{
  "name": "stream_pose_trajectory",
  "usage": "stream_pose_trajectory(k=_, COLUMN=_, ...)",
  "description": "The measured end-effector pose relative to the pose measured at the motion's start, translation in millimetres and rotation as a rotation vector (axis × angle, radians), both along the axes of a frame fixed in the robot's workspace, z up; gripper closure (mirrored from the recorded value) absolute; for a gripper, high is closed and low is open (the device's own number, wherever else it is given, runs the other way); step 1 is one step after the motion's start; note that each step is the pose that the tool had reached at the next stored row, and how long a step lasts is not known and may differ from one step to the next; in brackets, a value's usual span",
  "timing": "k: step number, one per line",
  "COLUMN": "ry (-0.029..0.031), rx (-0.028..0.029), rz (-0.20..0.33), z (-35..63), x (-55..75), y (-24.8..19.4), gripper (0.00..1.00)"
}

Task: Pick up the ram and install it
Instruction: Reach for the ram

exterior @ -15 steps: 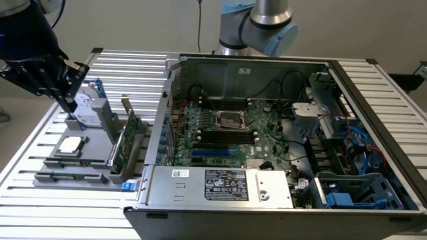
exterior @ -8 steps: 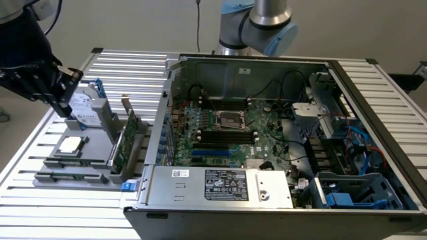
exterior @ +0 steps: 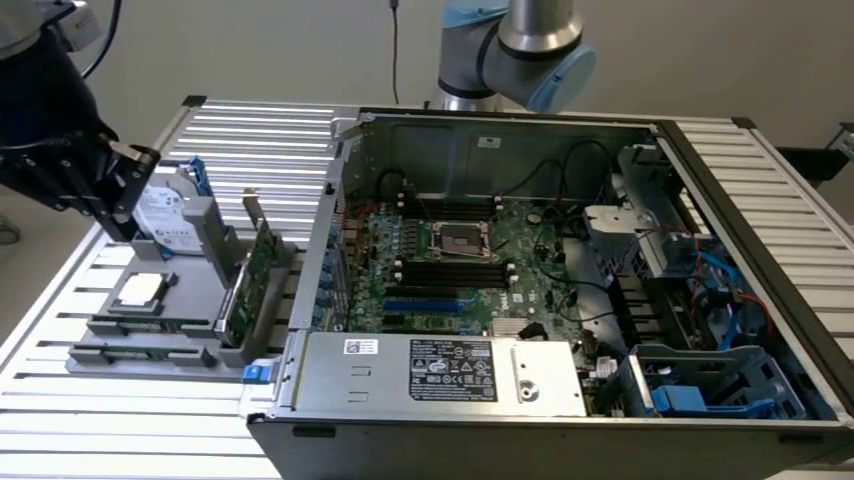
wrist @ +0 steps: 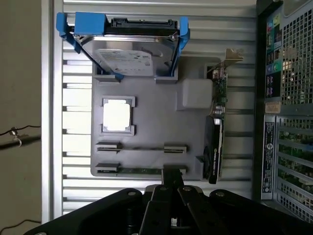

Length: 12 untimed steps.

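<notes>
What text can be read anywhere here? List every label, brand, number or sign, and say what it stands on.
No text here can be quoted; every label is too small or blurred.
Black label on the metal cover: print too small to read.
White barcode label on the same cover: too small.
Drive sticker on the hard drive: blurred.
Side stickers on the computer case: blurred.
</notes>
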<state>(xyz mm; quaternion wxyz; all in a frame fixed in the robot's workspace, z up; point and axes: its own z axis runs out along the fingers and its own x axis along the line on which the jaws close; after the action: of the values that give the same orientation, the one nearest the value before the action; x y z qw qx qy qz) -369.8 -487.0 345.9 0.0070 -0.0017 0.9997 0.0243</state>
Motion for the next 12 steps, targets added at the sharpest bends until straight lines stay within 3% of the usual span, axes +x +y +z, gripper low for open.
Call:
stream_pose_trajectory(k=8, ry=0.0107, rx=-0.0044, rz=0.018, z=-2.5, x=-3.6, y=-1.7, gripper=0.89)
stream_pose_trajectory(k=12, ry=0.0120, rx=-0.0066, rz=0.022, z=-3.2, x=-5.7, y=-1.9, gripper=0.89)
